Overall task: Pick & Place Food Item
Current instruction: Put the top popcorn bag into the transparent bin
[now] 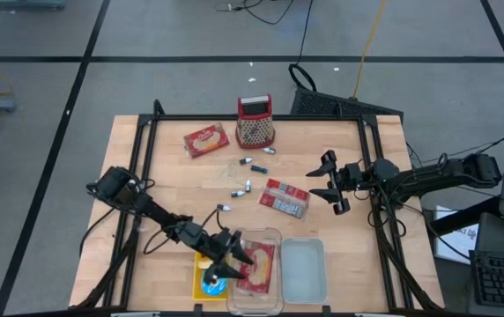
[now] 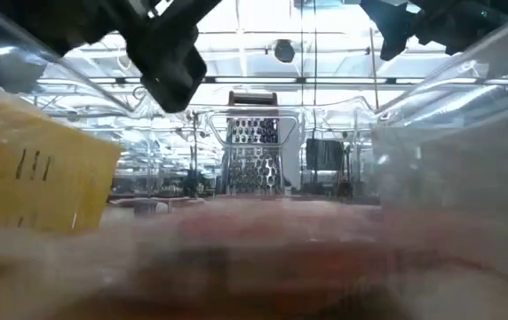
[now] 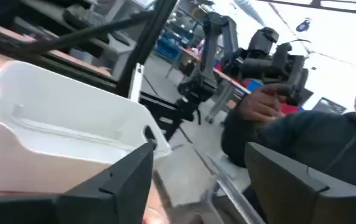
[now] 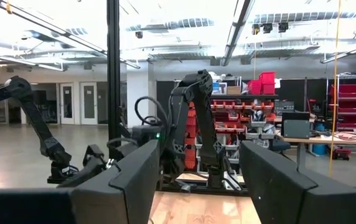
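Observation:
A red food packet point(image 1: 259, 264) lies flat inside a clear tub point(image 1: 274, 234) at the table's near edge. My left gripper point(image 1: 233, 262) hovers at the tub's left rim, pointing level toward the table's right. Its fingers are open with nothing between them in the left wrist view point(image 3: 198, 149). A yellow bin with a blue item in it stands just left of the tub, under the gripper. Through the clear wall in the low view, the packet point(image 2: 263, 244) shows as a red blur. My right gripper point(image 1: 333, 183) waits open above the table's right side point(image 4: 200, 146).
A second tub, whitish and opaque, stands right of the first. Two more red packets point(image 1: 285, 198) point(image 1: 206, 139), a metal grater point(image 1: 255, 121) and several small loose bits point(image 1: 245, 176) lie on the table. A person point(image 3: 290, 124) sits beyond the table's right side.

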`<move>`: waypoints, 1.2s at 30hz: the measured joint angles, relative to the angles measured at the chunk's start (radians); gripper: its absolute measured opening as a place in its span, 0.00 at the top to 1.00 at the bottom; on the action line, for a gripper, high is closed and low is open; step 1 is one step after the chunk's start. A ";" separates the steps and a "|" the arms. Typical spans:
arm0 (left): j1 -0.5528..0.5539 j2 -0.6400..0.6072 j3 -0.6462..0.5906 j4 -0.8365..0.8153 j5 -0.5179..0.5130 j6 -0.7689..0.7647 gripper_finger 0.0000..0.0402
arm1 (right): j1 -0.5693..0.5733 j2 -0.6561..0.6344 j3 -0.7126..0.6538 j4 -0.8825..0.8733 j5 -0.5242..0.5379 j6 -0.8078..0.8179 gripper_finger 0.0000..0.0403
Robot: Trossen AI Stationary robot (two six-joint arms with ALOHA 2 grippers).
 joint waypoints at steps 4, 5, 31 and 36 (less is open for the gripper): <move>0.001 -0.060 0.000 0.028 0.003 0.023 0.33 | 0.000 0.000 0.000 0.001 0.000 0.000 0.47; 0.001 -0.080 0.001 0.030 0.001 0.040 0.33 | 0.000 0.000 0.000 0.000 0.000 0.000 0.47; 0.055 -0.828 0.001 -1.452 -1.116 -0.007 0.51 | 0.000 0.000 0.000 -0.076 0.000 0.000 0.47; 0.151 -0.829 0.001 -1.648 -1.112 -0.184 0.54 | 0.000 0.000 0.000 -0.116 0.000 0.002 0.47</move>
